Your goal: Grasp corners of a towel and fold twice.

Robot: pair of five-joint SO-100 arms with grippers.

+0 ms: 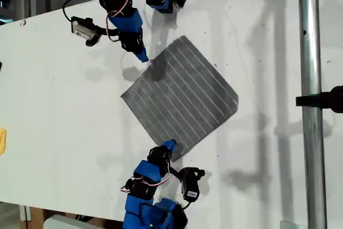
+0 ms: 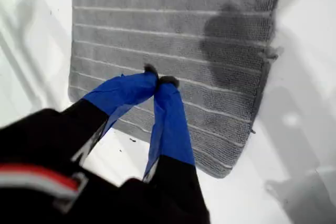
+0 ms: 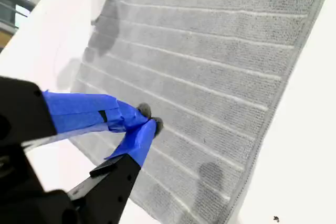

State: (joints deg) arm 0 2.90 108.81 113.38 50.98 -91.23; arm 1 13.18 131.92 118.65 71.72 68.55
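Closest in, my first gripper [image 2: 159, 81] has its blue-taped jaws closed tip to tip with nothing between them. It is poised over the towel [image 1: 181, 97] just inside the edge that faces 10 o'clock in the exterior view. Whether the tips press the cloth I cannot tell.

The towel lies flat and unfolded, set diamond-wise near the middle of the white table [image 1: 64, 111], so no fold looks made yet.

Across it, my second gripper [image 3: 149, 118] is likewise pinched closed and empty, by the 6 o'clock corner [image 1: 177, 158]. I judge both are stationed at the rim to open and take hold.

Farthest, at 3 o'clock, a metal pole [image 1: 310, 79] stands well apart.
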